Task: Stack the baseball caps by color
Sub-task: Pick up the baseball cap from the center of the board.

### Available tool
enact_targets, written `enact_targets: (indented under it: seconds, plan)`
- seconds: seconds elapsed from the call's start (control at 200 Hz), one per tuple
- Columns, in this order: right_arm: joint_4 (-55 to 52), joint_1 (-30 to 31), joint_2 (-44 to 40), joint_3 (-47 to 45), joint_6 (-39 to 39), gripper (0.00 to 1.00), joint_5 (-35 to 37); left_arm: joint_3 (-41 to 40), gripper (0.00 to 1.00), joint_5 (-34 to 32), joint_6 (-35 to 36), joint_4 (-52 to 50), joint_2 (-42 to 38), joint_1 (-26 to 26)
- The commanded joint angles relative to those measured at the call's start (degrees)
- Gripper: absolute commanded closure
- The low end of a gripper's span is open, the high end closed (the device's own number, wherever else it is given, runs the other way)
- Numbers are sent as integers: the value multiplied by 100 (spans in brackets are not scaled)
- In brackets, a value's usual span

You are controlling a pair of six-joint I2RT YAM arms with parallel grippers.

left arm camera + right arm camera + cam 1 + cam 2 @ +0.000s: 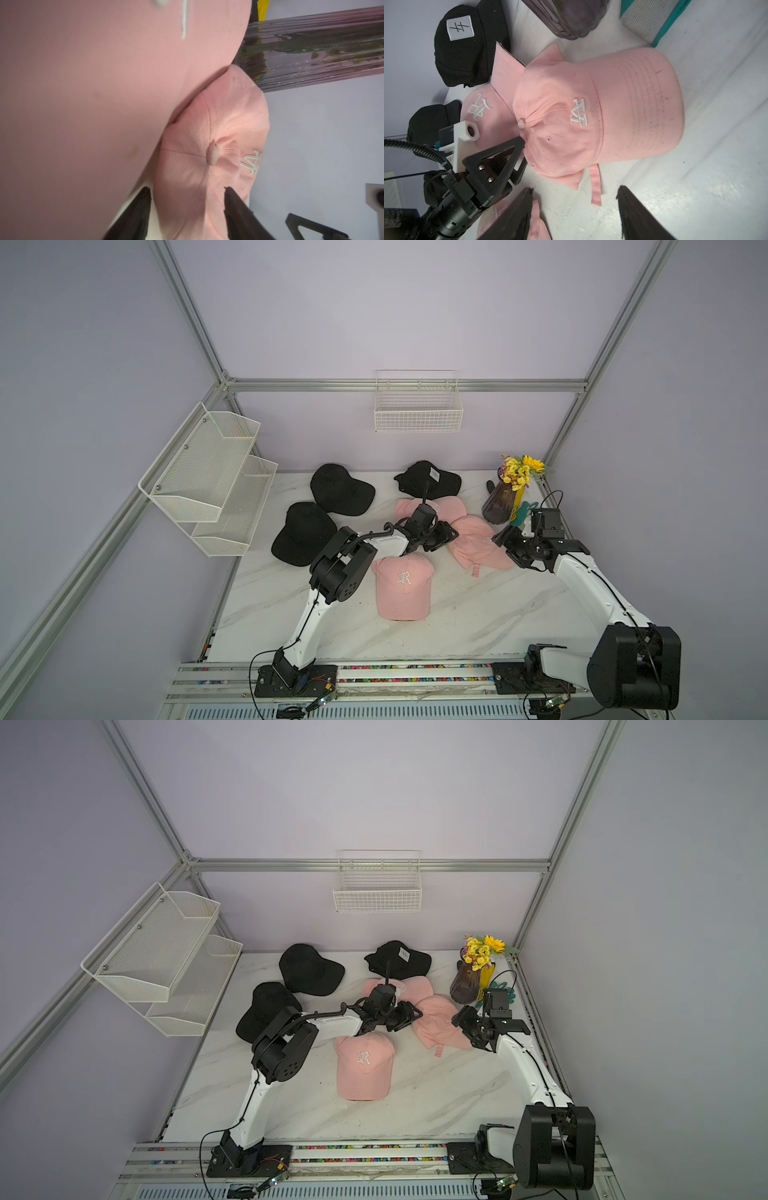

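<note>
3 pink caps on the table (478,614), none stacked. The right-hand pink cap (478,545) overlaps the rear pink cap (409,506); the near pink cap (403,585) lies apart. 3 black caps (338,489) lie loose at left and back.

We judge the step: seizing a pink cap.
- left gripper (188,197): fingers apart astride the crown; we cannot tell if they pinch.
- right gripper (575,199): fingers apart, empty.

Next move calls for closing, lifting, then setting it onto another pink cap.

Wrist views show the crown and the overlap; in both top views they show beside the arm.

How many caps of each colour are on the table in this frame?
Pink caps: 3
Black caps: 3
Total: 6
</note>
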Motion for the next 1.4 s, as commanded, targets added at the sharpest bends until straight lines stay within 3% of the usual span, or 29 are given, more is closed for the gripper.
enact_targets:
  seconds: [0.0,0.275,0.56,0.785,0.94,1.155,1.255,1.395]
  plan:
    - [-2,-21,-102,10,56,32,-37,207,56,332,-123,354,79,-33]
    - [-19,-27,-190,123,41,31,60,326,100,634,562,65,-243,-14]
    - [-19,-24,-430,196,-70,31,99,697,100,1737,1647,-355,-866,194]
    - [-24,-25,-497,487,-282,31,-181,1327,100,2503,2721,-2085,-1477,497]
    - [234,-29,-533,676,-574,31,-873,1707,100,3189,3124,-3032,-1812,651]
    - [1045,-29,-474,808,-817,31,-2539,2292,100,4025,4225,-4850,-2395,689]
    - [1383,-21,-492,776,-640,31,-2913,2731,100,3932,5071,-6107,-2580,698]
    - [1581,2,-562,684,-556,31,-3203,2876,100,4053,5782,-6953,-2845,673]
